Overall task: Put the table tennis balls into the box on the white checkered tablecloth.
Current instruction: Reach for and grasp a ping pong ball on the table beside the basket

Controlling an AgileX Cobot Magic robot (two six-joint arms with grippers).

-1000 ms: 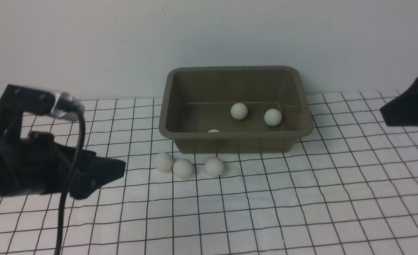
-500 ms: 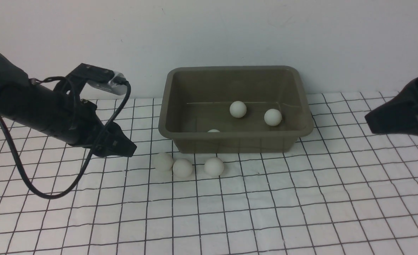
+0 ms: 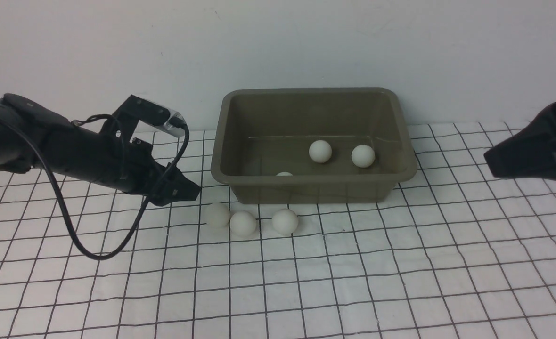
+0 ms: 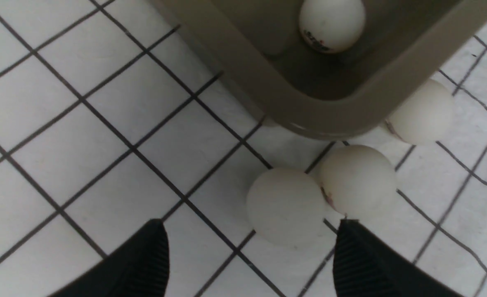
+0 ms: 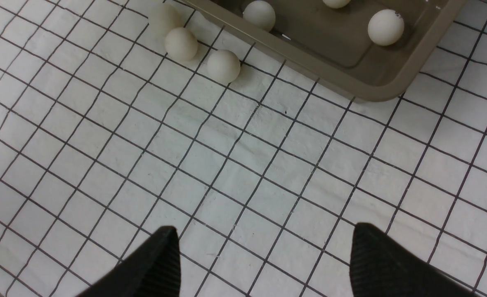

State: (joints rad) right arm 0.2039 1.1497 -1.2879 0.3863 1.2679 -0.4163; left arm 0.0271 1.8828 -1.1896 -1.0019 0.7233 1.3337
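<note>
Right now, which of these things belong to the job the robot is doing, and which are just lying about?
Job: box; three balls inside it; three loose balls on the checkered tablecloth; left gripper, open beside them; right gripper, open, off to the side.
Lying about: only the bare wall behind.

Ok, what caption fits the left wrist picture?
Open jaws hover near two touching balls at a corner of the box.

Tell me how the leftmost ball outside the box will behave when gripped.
Leftmost ball: smooth and round, so it will likely roll or squirt away if pinched off-centre. It touches its neighbour, which would probably get nudged.
</note>
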